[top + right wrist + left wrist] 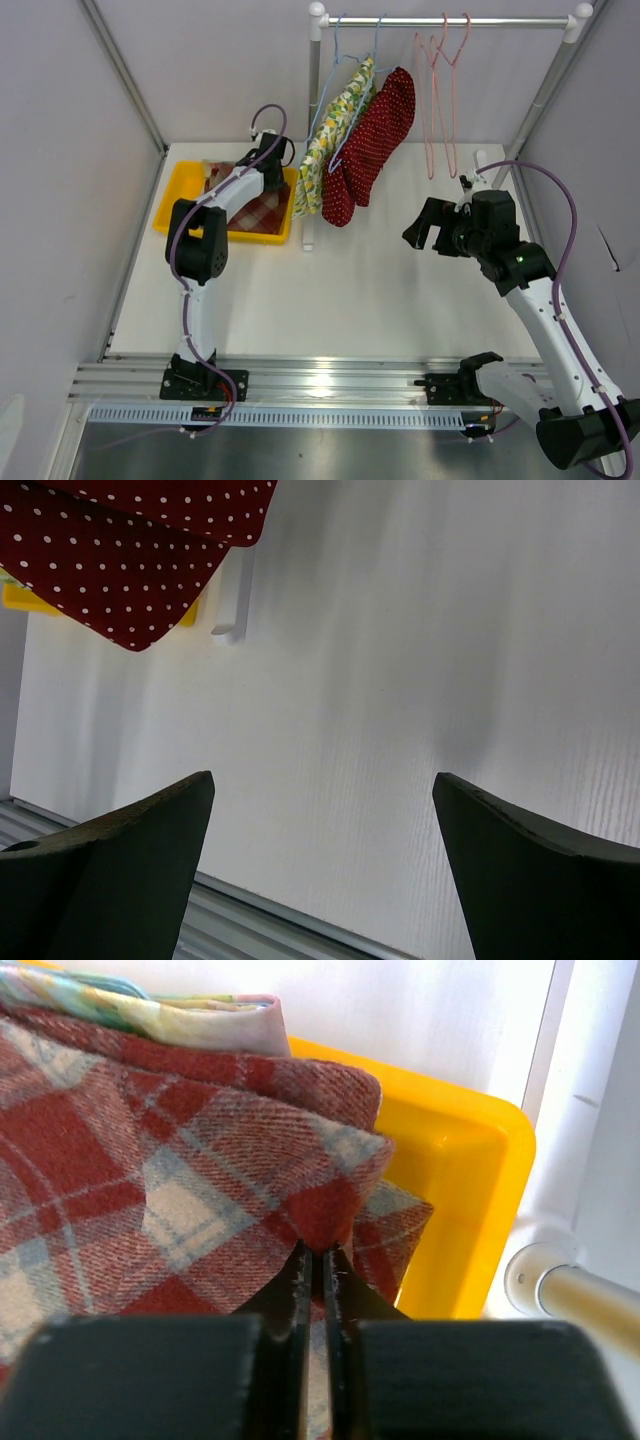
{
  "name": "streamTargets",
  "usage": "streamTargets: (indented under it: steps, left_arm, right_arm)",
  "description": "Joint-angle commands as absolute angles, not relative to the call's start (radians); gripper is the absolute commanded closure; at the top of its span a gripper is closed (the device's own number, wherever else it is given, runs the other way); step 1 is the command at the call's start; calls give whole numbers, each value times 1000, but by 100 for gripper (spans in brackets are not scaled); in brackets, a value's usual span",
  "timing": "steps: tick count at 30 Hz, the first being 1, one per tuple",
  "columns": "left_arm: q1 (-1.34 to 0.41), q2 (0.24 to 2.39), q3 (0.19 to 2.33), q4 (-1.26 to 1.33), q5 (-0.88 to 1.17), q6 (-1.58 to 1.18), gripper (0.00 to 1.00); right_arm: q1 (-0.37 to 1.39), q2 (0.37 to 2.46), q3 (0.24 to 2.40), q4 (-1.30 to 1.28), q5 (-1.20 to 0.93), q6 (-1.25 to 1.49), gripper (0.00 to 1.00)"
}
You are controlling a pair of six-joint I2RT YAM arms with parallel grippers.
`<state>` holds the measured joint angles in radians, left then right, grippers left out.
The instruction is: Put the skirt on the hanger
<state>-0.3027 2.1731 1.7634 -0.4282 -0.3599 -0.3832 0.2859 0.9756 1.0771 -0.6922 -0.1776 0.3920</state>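
Left gripper (320,1260) pinched on the plaid skirt (150,1160) in the yellow tray (175,195); right gripper (320,790) idle and wide open.

I count two arms, one tray, one rail (450,20) and four hangers: two blue hangers (338,50), one carrying a lemon-print garment (335,130) and the other a red polka-dot garment (375,140), plus two bare pink hangers (431,140). My left wrist view shows the jaws almost together with a fold of the skirt's edge nipped between the tips, the skirt lying in the tray with a pale folded cloth (150,1010) behind it. The right gripper holds nothing and hovers over the white table (400,680). From above, the left arm covers the pinch and much of the tray's contents, and the skirt's full outline is hidden from me.
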Motion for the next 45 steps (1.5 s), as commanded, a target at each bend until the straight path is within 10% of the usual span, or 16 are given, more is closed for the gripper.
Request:
streamTargets:
  steps: [1, 33, 45]
  left_arm:
    - [-302, 2108, 1767, -420, -388, -364, 100]
    - [-578, 1167, 1494, -578, -500, -351, 100]
    - [-678, 905, 1408, -669, -158, -353, 100]
  right_arm:
    - [282, 973, 1074, -650, -201, 399, 1]
    - [281, 992, 1126, -666, -198, 396, 0]
    - [282, 1003, 1094, -652, -184, 393, 1]
